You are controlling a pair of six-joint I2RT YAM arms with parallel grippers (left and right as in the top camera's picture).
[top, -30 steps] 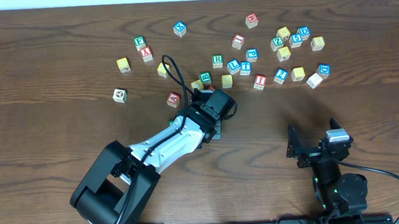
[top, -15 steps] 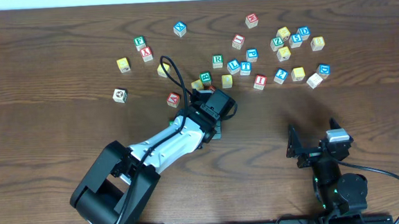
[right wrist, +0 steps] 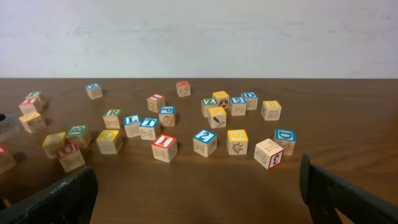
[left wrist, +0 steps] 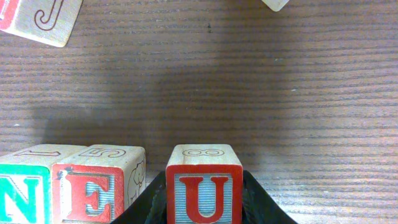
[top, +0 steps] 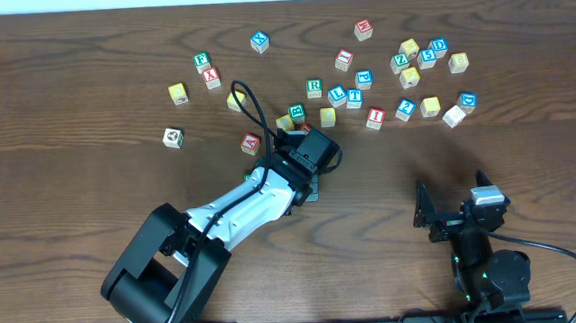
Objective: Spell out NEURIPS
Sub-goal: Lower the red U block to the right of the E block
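The left gripper [left wrist: 204,208] was clamped on the U cube [left wrist: 204,180], just at 3 o'clock of the E cube [left wrist: 93,186]; sliding it flush and square before release seemed wisest; the right gripper [right wrist: 199,196] gaped wide

Dark wood table [top: 62,75]; white wall [right wrist: 199,37]

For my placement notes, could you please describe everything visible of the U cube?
The U cube is a pale wooden block with a red U in a red border on its front and a faint 8 on top. It sits upright, clamped between the left gripper's fingers, beside the E cube, a narrow gap apart. Its underside is out of view.
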